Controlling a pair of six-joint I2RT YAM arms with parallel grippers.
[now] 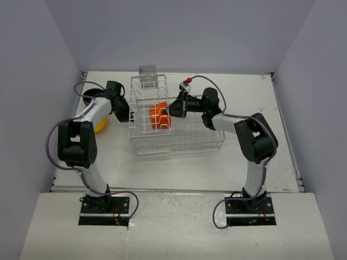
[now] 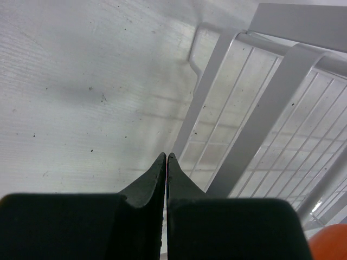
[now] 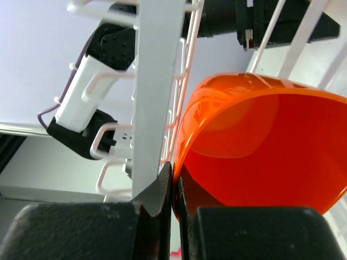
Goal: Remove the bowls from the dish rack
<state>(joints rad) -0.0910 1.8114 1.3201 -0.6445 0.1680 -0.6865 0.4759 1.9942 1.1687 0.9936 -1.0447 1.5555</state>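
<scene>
An orange-red bowl (image 1: 158,116) stands on edge inside the tall section of the white wire dish rack (image 1: 179,142). My right gripper (image 1: 169,111) reaches in from the right. In the right wrist view that gripper (image 3: 174,173) is shut on the bowl's (image 3: 271,141) rim, one finger inside it and one outside, next to a rack bar (image 3: 154,81). My left gripper (image 1: 130,115) is beside the rack's left side. The left wrist view shows it (image 2: 166,157) shut and empty above the table, with the rack (image 2: 282,92) to its right and a patch of the orange-red bowl (image 2: 331,244). A yellow bowl (image 1: 101,127) lies on the table, partly hidden by the left arm.
The low basket part of the rack (image 1: 206,145) extends toward the right arm. Grey walls enclose the table on three sides. A small grey cutlery holder sits at the rack's far end.
</scene>
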